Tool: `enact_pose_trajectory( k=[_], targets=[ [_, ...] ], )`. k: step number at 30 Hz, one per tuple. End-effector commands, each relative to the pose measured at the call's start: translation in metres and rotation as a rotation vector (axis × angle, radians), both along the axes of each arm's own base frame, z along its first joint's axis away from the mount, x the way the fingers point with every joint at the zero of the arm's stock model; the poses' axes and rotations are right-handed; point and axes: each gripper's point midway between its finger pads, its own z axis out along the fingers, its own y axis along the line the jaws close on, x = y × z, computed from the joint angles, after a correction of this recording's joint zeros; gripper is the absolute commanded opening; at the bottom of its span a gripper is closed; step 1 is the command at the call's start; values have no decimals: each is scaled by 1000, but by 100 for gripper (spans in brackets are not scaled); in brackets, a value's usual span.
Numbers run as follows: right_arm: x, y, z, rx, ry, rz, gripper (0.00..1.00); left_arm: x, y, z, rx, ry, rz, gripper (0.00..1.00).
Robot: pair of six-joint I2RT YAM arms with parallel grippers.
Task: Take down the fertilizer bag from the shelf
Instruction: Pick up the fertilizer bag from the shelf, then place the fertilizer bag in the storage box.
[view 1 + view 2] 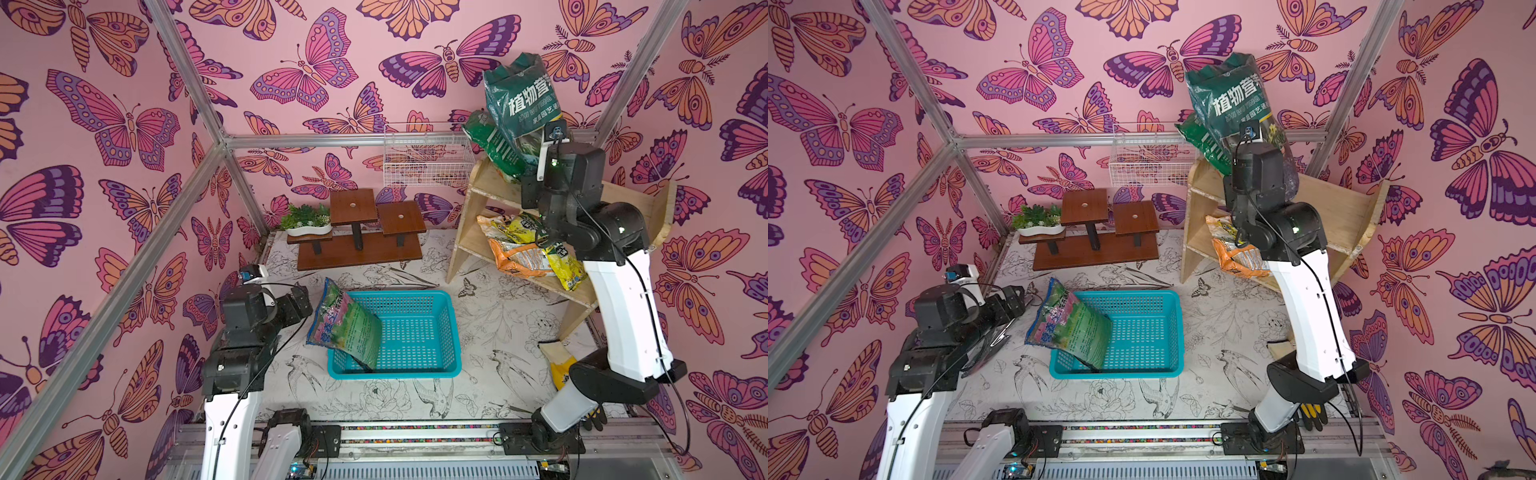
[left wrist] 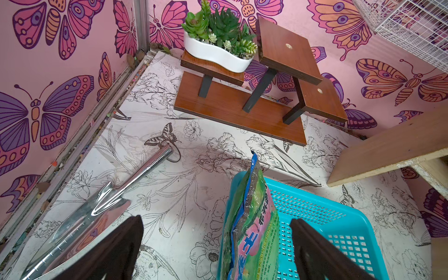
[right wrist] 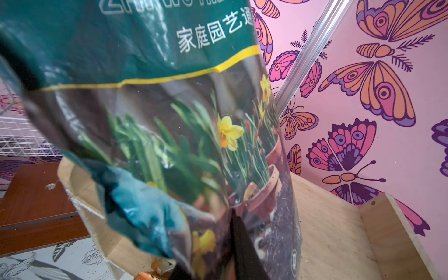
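The fertilizer bag [image 1: 521, 99] [image 1: 1229, 104] is dark green with white lettering and a daffodil picture. It stands upright over the top board of the pale plywood shelf [image 1: 478, 195] [image 1: 1329, 203]. My right gripper [image 3: 225, 232] is shut on the bag's lower part [image 3: 169, 109], with a black finger [image 3: 242, 244] pressed against the film. In both top views the right wrist hides the jaws. My left gripper [image 2: 215, 232] [image 1: 301, 305] hangs open low at the left, beside a pink-and-green bag [image 2: 252, 230] and holding nothing.
A second green bag [image 1: 490, 141] leans on the top board. Yellow and orange bags [image 1: 523, 245] lie on the lower board. The pink-and-green bag [image 1: 345, 328] leans in a teal basket [image 1: 415, 370]. A brown stepped stand [image 1: 361, 249], a white wire basket [image 1: 428, 153] and a steel trowel [image 2: 109, 198] are nearby.
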Motion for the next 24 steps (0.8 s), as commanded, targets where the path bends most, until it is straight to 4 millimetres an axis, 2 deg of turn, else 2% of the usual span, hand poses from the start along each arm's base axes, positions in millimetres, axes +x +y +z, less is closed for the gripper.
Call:
enact_pose_trajectory(
  k=[1, 2, 4, 9, 13, 21, 24],
  targets=[
    [-25, -8, 23, 109, -72, 28, 0, 1, -1, -3, -14, 3, -4, 100],
    [-25, -6, 23, 115, -69, 37, 0, 1, -1, -3, -15, 2, -4, 100],
    [-42, -12, 35, 131, -103, 46, 0, 1, -1, -4, -15, 3, -6, 100],
    [-66, -3, 50, 65, -147, 68, 0, 1, -2, -4, -17, 4, -7, 100],
    [-91, 17, 66, 15, -211, 121, 0, 1, -2, -4, -17, 2, -7, 100],
    [-133, 42, 94, -11, -303, 202, 0, 2, -2, -4, -18, 3, -9, 100],
    [-147, 61, 101, -28, -324, 250, 0, 1, -2, -4, -17, 4, -8, 100]
  ],
)
